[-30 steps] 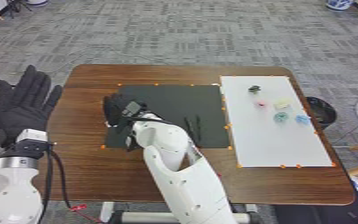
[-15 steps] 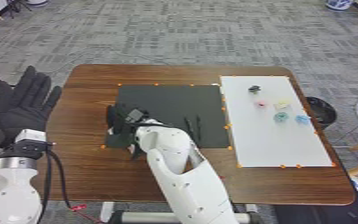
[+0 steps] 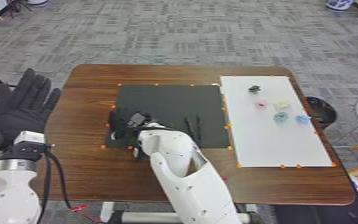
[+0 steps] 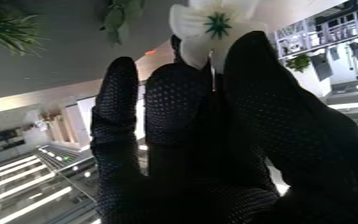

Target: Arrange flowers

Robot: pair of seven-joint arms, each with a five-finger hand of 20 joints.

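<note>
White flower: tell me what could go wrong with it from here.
The white flower sits at the tips of the right hand, its petals against the glove, so a tighter pinch might crease them and a looser one might drop it. Leaves show near those fingertips; the flower could snag on them.

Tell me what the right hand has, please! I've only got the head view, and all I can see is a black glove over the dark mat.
Observer: The wrist view shows a white flower pinched at the tips of the right hand.
Operator: Ooh! Is its middle white too?
Observer: No, the middle is green, with little points like a star.
Operator: Any other plants near it that I can't see?
Observer: Yes, the wrist view also shows some spiky, grassy leaves and a sprig with broader leaves.
</note>
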